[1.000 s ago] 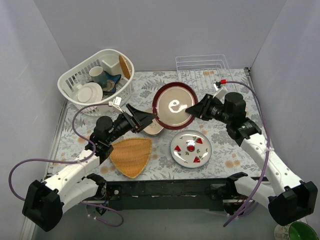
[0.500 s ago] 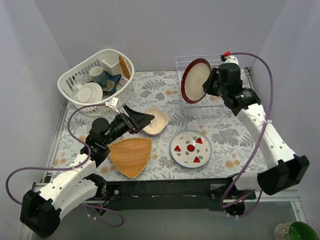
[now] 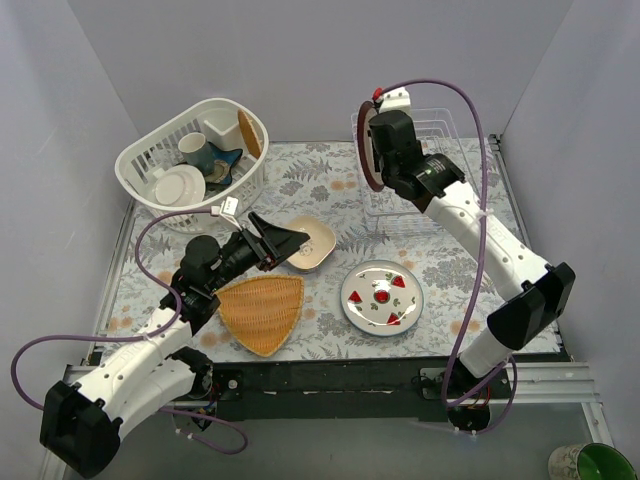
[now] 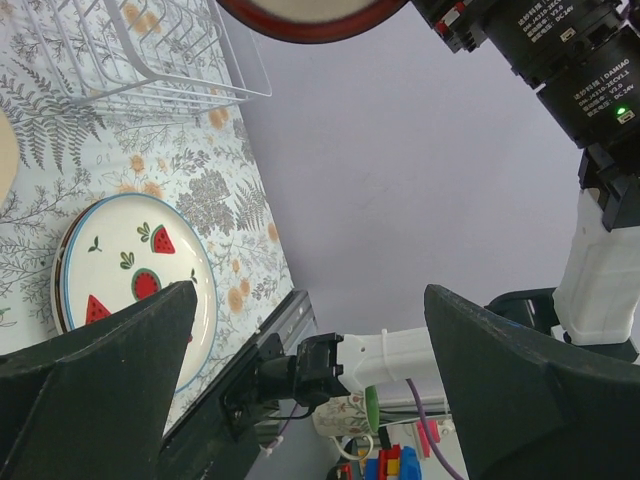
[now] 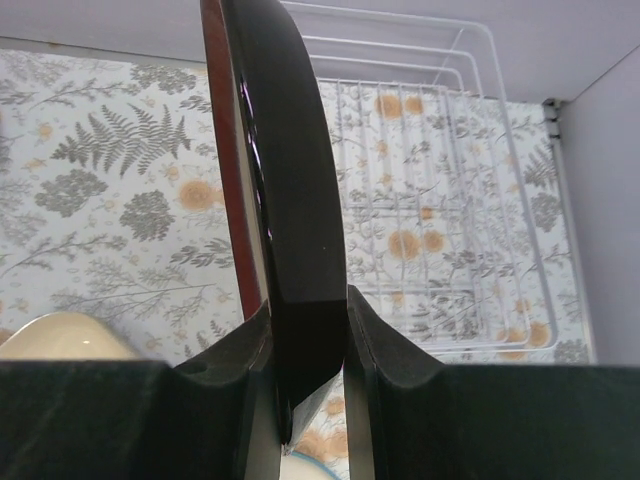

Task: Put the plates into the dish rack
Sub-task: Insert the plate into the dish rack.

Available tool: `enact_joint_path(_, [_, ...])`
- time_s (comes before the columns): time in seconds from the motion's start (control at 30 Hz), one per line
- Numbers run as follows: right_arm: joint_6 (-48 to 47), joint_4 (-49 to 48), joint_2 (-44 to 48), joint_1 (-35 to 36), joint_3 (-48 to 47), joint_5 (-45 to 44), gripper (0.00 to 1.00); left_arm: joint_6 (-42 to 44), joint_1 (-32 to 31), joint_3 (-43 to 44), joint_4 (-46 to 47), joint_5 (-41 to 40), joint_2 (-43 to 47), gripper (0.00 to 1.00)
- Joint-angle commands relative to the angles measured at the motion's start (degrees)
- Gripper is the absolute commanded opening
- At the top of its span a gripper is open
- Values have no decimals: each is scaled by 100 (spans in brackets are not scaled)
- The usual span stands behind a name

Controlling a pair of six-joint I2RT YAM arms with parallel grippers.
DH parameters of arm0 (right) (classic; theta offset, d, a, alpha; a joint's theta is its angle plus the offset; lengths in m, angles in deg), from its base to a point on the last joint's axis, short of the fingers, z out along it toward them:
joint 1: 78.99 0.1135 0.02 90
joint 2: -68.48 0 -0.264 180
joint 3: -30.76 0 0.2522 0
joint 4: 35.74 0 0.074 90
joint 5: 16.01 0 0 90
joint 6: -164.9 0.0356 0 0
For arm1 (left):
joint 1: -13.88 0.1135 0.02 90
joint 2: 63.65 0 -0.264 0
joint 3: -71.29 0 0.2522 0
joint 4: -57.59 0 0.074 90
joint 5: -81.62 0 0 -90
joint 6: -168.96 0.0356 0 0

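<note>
Right claw clamped on rim of dark red-brown plate, glossy, cream inside, held on edge over left end of white wire rack. Left claw spread wide, empty, beside cream dish on tabletop.

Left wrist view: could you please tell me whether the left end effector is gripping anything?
No, the left end effector stands wide open, with nothing held between its jaws.
</note>
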Motion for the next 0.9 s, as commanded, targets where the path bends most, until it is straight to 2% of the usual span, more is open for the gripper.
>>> enact_joint_path(0.0, [-872,-1352,-3,290,-421,-1568,1,126,-28,179,-79,-27,-45,98])
enact_joint_path(0.13, [-1443,-1984,-170,519,-307,-2300,1,143,-19,250,-70,43,-186,98])
enact_joint_path(0.3, [-1489,-2100,-398,634,-280,-2731,1,196,-19,338,-140,61,-239,98])
enact_joint_path(0.43, [-1252,-2003,-609,704,-341,-2978,1,205,-19,329,-202,87,-231,98])
enact_joint_path(0.63, [-549,-1318,-1092,783,-745,-3250,1,161,-19,268,-272,140,-134,98])
enact_joint_path(0.87, [49,-808,-1418,853,-869,-3286,1,196,-19,233,-422,157,7,98])
